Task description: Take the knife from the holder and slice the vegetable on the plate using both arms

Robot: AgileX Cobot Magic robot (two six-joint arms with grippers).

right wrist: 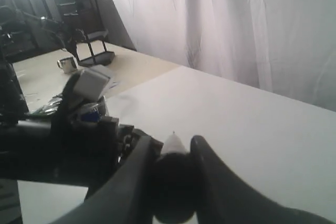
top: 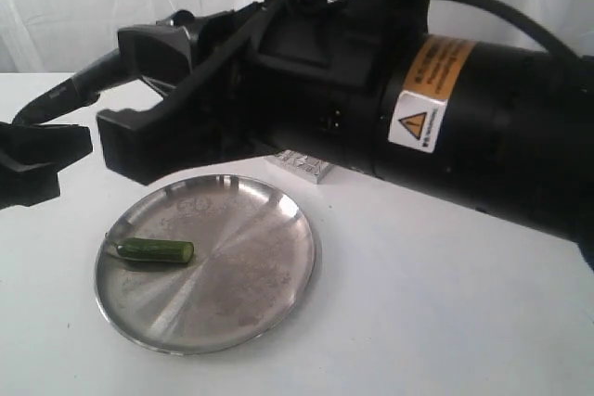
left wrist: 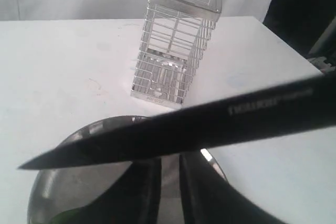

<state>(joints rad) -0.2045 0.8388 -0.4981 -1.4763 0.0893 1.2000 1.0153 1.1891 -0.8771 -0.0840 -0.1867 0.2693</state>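
Observation:
The green cucumber lies on the left part of the steel plate [top: 243, 277]. My right gripper [top: 125, 90], on the thick arm with the yellow label, hovers above the plate's far edge, shut on the knife's black handle [right wrist: 170, 182]. The knife [top: 60, 95] points left and slightly down. In the left wrist view its dark blade [left wrist: 184, 127] crosses above the plate [left wrist: 100, 124]. My left gripper [top: 37, 166] hangs at the left edge, near the knife tip. Its fingers [left wrist: 139, 192] stand a narrow gap apart with nothing between them. A bit of the cucumber [left wrist: 65, 217] shows there.
The wire holder [left wrist: 176, 51] stands on the white table beyond the plate; in the exterior view only its base [top: 302, 166] shows under the right arm. White curtains hang behind the table.

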